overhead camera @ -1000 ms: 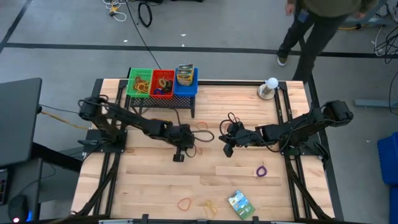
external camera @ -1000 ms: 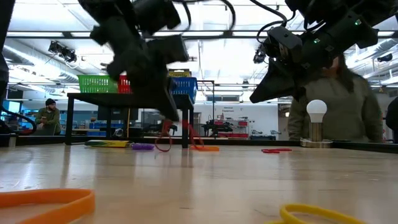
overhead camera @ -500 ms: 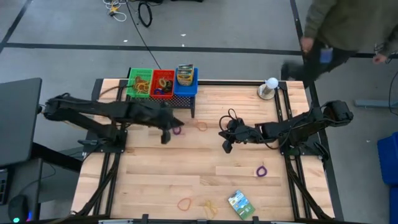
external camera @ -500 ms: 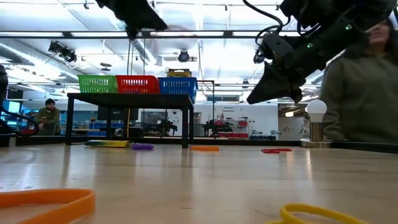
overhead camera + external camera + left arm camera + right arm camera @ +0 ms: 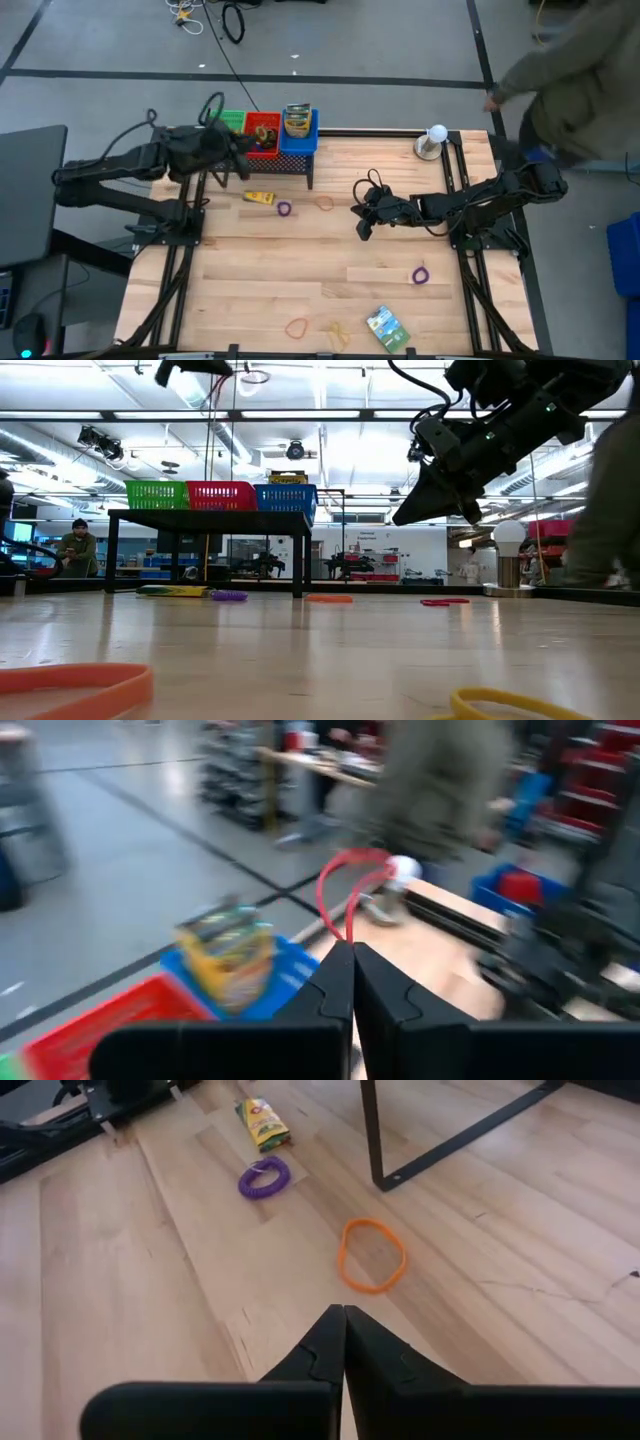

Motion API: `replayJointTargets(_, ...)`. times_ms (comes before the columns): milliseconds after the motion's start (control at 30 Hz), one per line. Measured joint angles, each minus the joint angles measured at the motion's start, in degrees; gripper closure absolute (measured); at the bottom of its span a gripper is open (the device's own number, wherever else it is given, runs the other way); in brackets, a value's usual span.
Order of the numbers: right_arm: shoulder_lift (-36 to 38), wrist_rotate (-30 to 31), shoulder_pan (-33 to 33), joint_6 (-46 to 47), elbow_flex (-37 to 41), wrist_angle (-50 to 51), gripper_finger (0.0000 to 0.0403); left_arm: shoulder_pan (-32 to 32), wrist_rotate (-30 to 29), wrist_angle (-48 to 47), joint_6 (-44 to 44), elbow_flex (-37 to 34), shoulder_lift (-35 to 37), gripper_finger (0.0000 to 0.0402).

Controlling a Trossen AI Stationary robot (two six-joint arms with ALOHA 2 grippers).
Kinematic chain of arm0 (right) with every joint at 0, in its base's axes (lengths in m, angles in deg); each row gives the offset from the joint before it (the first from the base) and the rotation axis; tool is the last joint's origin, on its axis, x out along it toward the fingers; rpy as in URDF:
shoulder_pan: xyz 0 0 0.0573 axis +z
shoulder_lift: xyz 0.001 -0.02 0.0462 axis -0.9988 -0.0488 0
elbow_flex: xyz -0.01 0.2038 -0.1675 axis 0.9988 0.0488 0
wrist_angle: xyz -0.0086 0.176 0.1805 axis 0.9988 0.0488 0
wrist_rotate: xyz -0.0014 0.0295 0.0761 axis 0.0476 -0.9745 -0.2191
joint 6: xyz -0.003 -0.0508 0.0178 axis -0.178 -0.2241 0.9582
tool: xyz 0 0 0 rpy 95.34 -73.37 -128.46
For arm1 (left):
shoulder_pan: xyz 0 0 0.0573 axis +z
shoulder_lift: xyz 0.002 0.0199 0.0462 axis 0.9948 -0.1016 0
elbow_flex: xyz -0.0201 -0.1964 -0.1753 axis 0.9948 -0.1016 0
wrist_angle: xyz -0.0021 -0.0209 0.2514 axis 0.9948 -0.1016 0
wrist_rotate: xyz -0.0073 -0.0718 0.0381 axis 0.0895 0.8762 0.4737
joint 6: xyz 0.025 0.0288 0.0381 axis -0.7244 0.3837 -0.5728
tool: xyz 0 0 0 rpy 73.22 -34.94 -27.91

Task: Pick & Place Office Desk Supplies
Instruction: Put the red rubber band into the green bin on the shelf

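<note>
Three bins (image 5: 262, 134) on a rack at the table's (image 5: 260, 290) back, bands (image 5: 324, 202) in front.

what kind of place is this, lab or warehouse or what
Most likely a robotics lab or workshop. Two dark robot arms are mounted at a light wooden table, a smooth grey concrete floor with loose cables surrounds it, and the low view shows long ceiling lights over benches and shelving behind.

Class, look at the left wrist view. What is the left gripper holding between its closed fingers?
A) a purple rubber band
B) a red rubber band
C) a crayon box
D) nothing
B: the left gripper is shut on a red rubber band, whose loop rises from the fingertips above the blue bin.
</note>
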Motion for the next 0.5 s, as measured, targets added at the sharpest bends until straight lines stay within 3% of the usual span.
replayJointTargets(233, 0.0, -0.02, 0.15, 1.21, 0.0, -0.08, 0.0391, 13.18, -2.55, -13.84, 8.67, 0.39, 2.85, 0.0399)
replayJointTargets(500, 0.0, -0.03, -0.58, 0.15, 0.0, -0.04, 0.0391, 30.05, 4.46, -20.72, 8.63, 0.31, 3.12, 0.04)
